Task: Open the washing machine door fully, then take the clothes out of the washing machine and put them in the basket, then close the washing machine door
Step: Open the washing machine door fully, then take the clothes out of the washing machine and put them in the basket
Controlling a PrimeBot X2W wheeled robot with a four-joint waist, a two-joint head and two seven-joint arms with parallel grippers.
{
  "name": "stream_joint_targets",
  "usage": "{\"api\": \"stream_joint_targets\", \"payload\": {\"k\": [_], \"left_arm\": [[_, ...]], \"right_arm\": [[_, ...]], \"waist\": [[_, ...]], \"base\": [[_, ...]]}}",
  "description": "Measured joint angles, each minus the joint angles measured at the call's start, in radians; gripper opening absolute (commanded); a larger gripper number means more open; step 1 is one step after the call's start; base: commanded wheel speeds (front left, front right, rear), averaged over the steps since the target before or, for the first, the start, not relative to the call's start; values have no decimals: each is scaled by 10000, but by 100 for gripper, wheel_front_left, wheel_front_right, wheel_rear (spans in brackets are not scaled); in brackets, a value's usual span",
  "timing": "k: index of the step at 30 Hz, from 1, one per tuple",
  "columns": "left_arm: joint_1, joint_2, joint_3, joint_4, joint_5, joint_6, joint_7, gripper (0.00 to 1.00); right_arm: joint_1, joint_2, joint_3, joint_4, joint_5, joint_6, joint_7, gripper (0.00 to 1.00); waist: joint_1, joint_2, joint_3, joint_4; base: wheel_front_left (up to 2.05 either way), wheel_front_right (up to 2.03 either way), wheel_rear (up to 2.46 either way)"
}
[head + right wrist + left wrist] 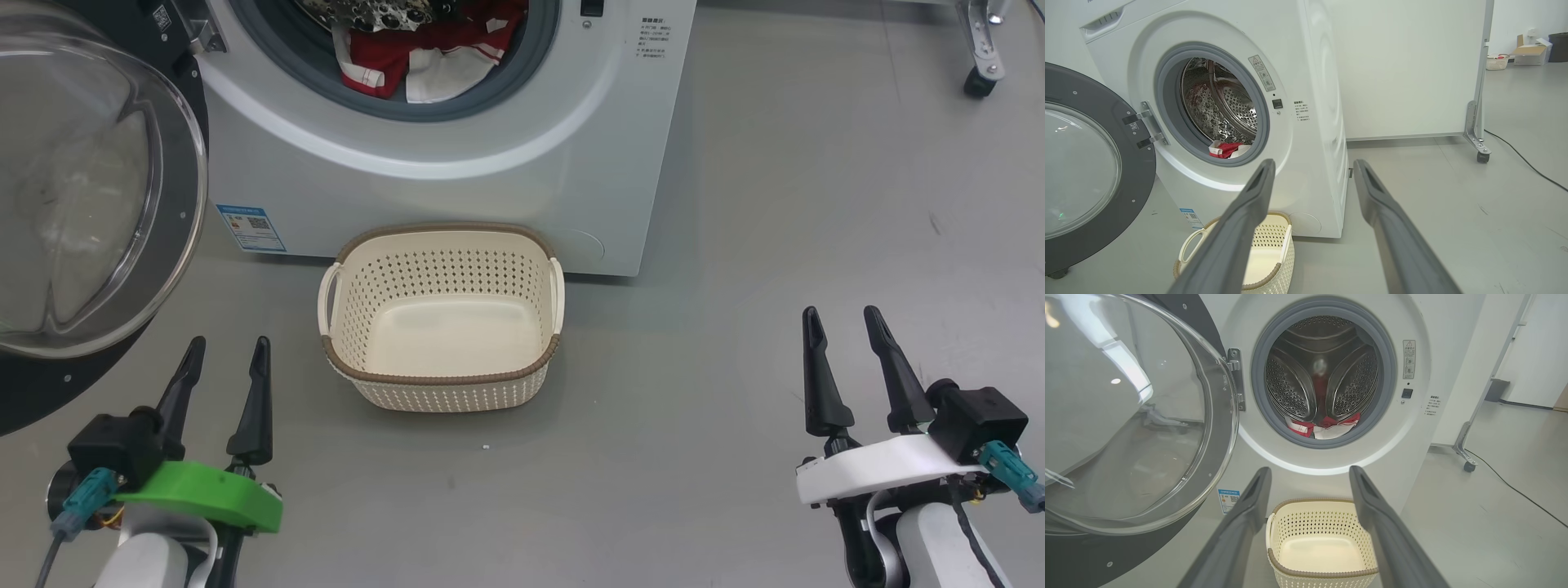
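Grey floor before white washing machine; door swung left, red-and-white clothes at near lip of drum, empty basket just nearer. Spread wide, holding nothing: left fingers, right fingers. Likely faults: garment snagging on grey seal, dropping beside basket, left fingers clipping door.

Open washing machine, load inside.
At left, washing machine door swung wide; clothes at centre in drum; basket bottom centre, between left tool fingers, parted.
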Motion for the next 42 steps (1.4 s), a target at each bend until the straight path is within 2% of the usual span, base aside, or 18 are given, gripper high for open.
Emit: {"api": "stream_joint_targets", "payload": {"k": [42], "left_arm": [[542,12,109,-677,529,161,0,100]], "right_arm": [[2,184,40,127,-104,0,0,100]], "waist": [[0,0,-53,-19]], "base": [[0,0,0]]}}
